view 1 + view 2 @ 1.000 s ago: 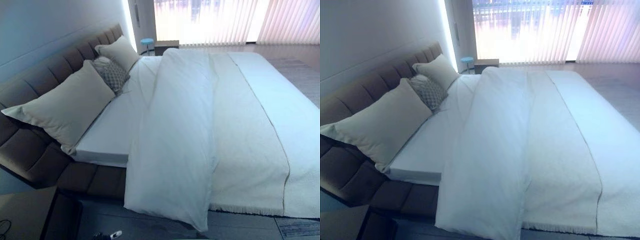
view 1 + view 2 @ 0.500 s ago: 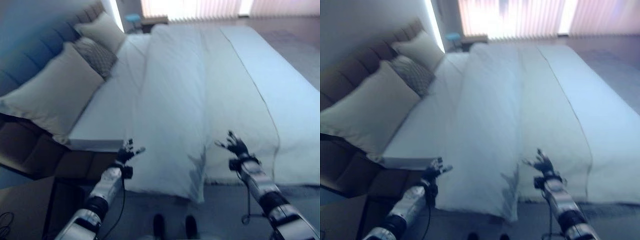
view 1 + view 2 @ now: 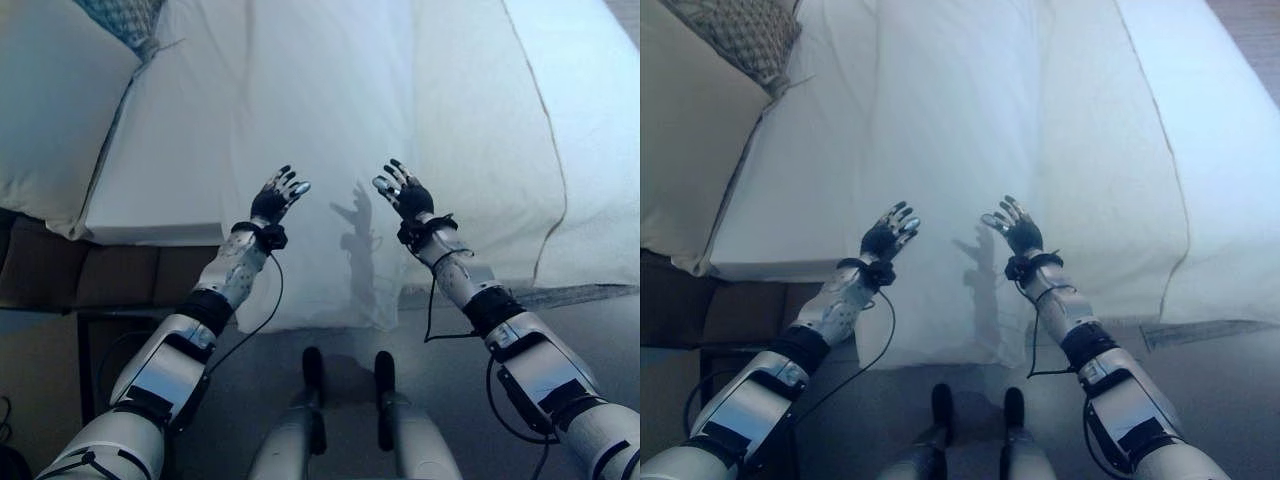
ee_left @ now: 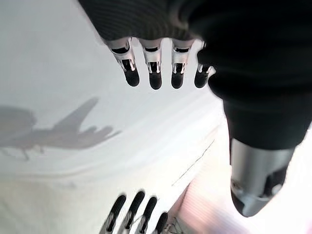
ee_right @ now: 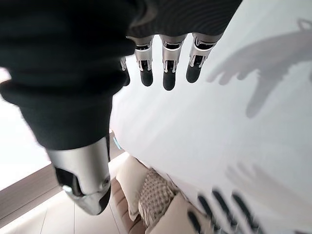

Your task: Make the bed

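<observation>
Both arms reach out over the bed — the left hand and right hand hover side by side above the folded white duvet, fingers spread wide, holding nothing. The duvet lies in a long band across the mattress, its end drooping over the near edge. A large cream pillow sits at the left, a grey patterned cushion beyond it.

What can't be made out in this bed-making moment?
- Duvet: its far end is cut off by the head views' top edge.
- Contact: both views show shadows, not whether the left hand or right hand touches the duvet.
- Patterned pillow: cropped at the corner.
</observation>
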{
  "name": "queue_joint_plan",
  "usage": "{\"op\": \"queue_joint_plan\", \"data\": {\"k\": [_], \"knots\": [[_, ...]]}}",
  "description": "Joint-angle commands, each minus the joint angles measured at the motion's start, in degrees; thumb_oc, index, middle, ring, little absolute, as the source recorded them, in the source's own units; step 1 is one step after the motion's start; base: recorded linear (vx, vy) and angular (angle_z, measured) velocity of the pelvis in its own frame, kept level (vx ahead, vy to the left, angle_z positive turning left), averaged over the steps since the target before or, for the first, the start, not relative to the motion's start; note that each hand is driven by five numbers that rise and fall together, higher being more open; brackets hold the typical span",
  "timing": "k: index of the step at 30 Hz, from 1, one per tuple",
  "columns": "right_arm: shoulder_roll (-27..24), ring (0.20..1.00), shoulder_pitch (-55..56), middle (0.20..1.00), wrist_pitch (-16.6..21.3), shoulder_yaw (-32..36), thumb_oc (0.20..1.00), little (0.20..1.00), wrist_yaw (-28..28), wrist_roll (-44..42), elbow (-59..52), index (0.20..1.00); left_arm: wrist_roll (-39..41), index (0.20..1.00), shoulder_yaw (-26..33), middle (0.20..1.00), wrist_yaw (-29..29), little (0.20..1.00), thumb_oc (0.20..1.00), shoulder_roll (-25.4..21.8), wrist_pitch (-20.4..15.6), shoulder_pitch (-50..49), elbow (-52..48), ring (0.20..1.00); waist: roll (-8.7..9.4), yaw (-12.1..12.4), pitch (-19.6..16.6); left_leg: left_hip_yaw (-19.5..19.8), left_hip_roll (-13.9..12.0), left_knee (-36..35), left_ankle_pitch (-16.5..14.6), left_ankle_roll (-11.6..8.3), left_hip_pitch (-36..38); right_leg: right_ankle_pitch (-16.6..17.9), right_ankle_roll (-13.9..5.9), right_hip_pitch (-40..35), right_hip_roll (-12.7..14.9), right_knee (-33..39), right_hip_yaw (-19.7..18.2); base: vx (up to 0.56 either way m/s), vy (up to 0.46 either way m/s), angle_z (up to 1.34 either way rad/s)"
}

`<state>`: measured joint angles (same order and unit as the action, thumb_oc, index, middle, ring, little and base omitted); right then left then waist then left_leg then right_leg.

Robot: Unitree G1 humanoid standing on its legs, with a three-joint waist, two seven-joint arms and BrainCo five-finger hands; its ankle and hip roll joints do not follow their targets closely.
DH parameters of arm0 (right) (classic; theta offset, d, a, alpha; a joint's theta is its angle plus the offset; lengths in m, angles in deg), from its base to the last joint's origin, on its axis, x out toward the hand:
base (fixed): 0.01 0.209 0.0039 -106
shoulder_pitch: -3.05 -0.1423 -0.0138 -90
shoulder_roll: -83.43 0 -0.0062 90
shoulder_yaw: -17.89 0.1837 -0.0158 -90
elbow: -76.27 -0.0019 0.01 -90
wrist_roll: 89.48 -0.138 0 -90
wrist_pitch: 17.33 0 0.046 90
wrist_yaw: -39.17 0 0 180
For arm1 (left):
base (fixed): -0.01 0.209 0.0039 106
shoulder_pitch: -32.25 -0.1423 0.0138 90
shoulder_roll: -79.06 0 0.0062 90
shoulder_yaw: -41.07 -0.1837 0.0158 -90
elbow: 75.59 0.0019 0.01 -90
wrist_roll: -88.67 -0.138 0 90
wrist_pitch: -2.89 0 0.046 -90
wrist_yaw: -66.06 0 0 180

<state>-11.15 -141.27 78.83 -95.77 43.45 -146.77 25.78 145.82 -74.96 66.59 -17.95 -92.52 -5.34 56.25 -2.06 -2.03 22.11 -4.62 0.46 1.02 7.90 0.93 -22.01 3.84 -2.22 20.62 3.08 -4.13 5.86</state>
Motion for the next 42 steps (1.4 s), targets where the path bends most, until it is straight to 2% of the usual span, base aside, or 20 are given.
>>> {"op": "queue_joint_plan", "data": {"k": [1,4,5,8,11,17,22,30,36,39,42], "knots": [[0.5,1.0,-7.47,1.0,3.97,-0.76,1.0,1.0,0.35,-3.81,-0.25,1.0,3.05,1.0,2.0,1.0,0.04,1.0,1.0,1.14,-2.49,6.69,1.32,1.0,1.16,1.73,0.88,-0.99,2.57,3.26,-3.22,-2.86,-5.13,2.45,-3.15,5.15,-0.58,1.79,-1.01,-0.01,-0.108,0.1],[0.52,1.0,-10.25,1.0,4.07,-1.18,1.0,1.0,0.95,-4.1,1.74,1.0,3.01,1.0,2.21,1.0,-0.81,1.0,1.0,1.25,-2.85,9.39,2.32,1.0,1.36,1.71,1.26,-0.35,2.47,3.14,-2.65,-3.2,-8.21,3.11,-3.16,7.71,-0.64,2.48,-0.43,0.03,-0.073,0.07],[1.23,1.0,-13.08,1.0,4.1,-2.03,1.0,1.0,1.46,-5.01,3.49,1.0,3.68,1.0,2.28,1.0,-1.59,1.0,1.0,1.46,-3.06,11.79,3.46,1.0,1.46,1.95,2.01,0.91,2.34,3.21,-3.82,-3.63,-10.41,2.39,-3.42,9.91,-0.98,2.41,-0.76,0.1,-0.045,0.07],[1.37,1.0,-15.95,1.0,4.21,-2.14,1.0,1.0,2.12,-5.84,6.2,1.0,3.8,1.0,2.39,1.0,-2.46,1.0,1.0,1.71,-3.39,14.07,4.99,1.0,1.31,1.92,2.7,1.56,2.46,4.41,-4.06,-3.77,-13.99,2.0,-3.31,13.26,-1.01,1.29,-0.64,0.04,-0.031,0.12],[1.64,1.0,-21.43,1.0,3.93,-4.24,1.0,1.0,3.26,-8.75,11.05,1.0,4.39,1.0,2.14,1.0,-4.33,1.0,1.0,0.99,-3.79,19.47,9.03,1.0,1.05,2.3,5.15,2.53,2.55,7.52,-4.5,-3.92,-21.68,1.38,-3.06,21.36,-0.65,-2.53,-0.36,0.0,-0.003,0.04],[0.62,1.0,-25.51,1.0,3.31,-5.15,1.0,1.0,5.01,-11.16,16.49,1.0,4.49,1.0,2.83,1.0,-6.14,1.0,1.0,-0.67,-3.65,23.17,14.54,1.0,0.44,2.57,6.65,2.99,2.64,10.1,-5.02,-4.2,-28.76,0.96,-3.02,28.37,0.21,-5.07,-0.1,0.02,-0.004,0.1],[-0.03,1.0,-26.92,1.0,2.25,-6.53,1.0,1.0,7.29,-9.73,21.81,1.0,4.18,1.0,3.54,1.0,-8.55,1.0,1.0,-2.71,-3.38,24.09,19.86,1.0,0.36,2.91,7.65,2.84,2.66,13.91,-6.56,-3.96,-34.06,0.22,-2.85,33.6,0.71,-8.17,-0.09,0.02,0.016,0.1],[0.43,1.0,-22.82,1.0,2.44,-2.66,1.0,1.0,11.13,-7.3,27.62,1.0,2.73,1.0,7.17,1.0,-11.76,1.0,1.0,-3.21,-3.02,20.75,23.7,1.0,-0.08,2.42,7.68,3.02,3.21,16.39,-7.76,-3.68,-37.42,-0.69,-2.37,36.92,0.98,-9.71,-0.43,0.0,0.012,0.02],[-0.55,1.0,-16.07,1.0,1.48,1.61,1.0,1.0,15.12,-1.58,30.71,1.0,-0.77,1.0,10.57,1.0,-17.69,1.0,1.0,-4.12,-3.63,17.04,25.04,1.0,-0.43,1.62,7.68,2.68,3.46,16.49,-7.76,-3.66,-37.19,-0.64,-2.16,36.9,0.79,-10.0,-0.87,-0.02,0.026,0.04],[-1.79,1.0,-11.26,1.0,0.73,3.44,1.0,1.0,15.64,1.44,30.61,1.0,-2.62,1.0,11.73,1.0,-18.7,1.0,1.0,-4.78,-3.27,14.0,24.45,1.0,-0.55,1.3,7.68,2.51,3.51,16.39,-7.67,-3.65,-36.5,-0.62,-2.09,36.41,0.67,-10.12,-0.86,-0.01,0.006,0.0],[-4.49,1.0,-1.72,1.0,-1.21,7.28,1.0,1.0,16.16,6.6,33.04,1.0,-6.8,1.0,14.73,1.0,-19.05,1.0,1.0,-5.79,-1.69,6.57,26.33,1.0,-0.31,0.73,7.68,2.08,3.45,16.89,-7.85,-3.4,-34.51,-0.99,-1.95,34.92,0.51,-11.64,-0.64,-0.06,0.01,-0.02]]}}
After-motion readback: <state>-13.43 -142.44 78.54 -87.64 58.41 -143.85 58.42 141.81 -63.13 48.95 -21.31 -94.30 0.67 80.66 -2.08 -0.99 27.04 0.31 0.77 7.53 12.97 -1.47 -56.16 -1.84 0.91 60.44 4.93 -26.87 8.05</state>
